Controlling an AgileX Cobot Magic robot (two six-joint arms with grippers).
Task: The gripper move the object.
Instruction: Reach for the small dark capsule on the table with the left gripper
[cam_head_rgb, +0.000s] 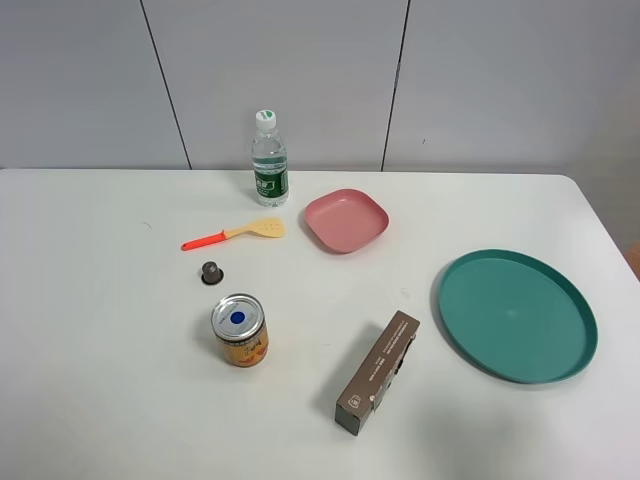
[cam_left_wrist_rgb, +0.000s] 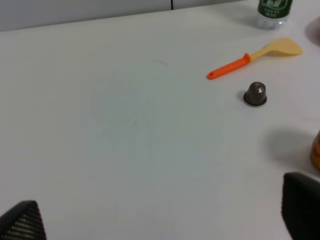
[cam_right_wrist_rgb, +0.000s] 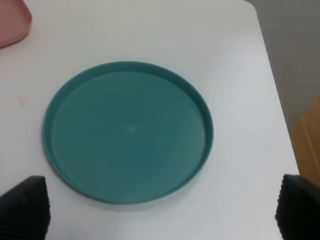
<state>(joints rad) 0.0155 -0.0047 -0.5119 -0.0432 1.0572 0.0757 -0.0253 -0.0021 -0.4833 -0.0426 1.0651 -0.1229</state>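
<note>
A: So, arm pose?

B: Can't tell much. Only the wrist cams show any of the robot: 2 black fingertips (cam_left_wrist_rgb: 20, 222) each, at the frame's lower corners, rest cut off. Left pincer (cam_left_wrist_rgb: 161, 217) hangs over the bare white counter (cam_left_wrist_rgb: 100, 125), cam looking across it at a slant. Right pincer (cam_right_wrist_rgb: 161, 207) looks at a slant too, onto the teal plate (cam_right_wrist_rgb: 127, 130).

A: Anything clipped or unclear?

B: Yep. Left wrist cam: bottle (cam_left_wrist_rgb: 274, 11) is cut at the frame edge, only base & label bottom showing. The can (cam_left_wrist_rgb: 316, 150) is just an orange sliver. Right wrist cam: pink plate (cam_right_wrist_rgb: 12, 25) shows as one corner. Bottle label text is too small to read. No tip touches the counter.

A: Pincers, how wide?

B: Both spread wide, tips far apart, nothing btw them, nothing held.

A: Where's the capsule (cam_head_rgb: 211, 272)?

B: On the counter, rim down, dome up, left of centre in the high cam. It sits btw the orange-handled spatula (cam_head_rgb: 235, 234) & the can, apart from both. Well clear of the left pincer, ahead of it & off to one side.
</note>
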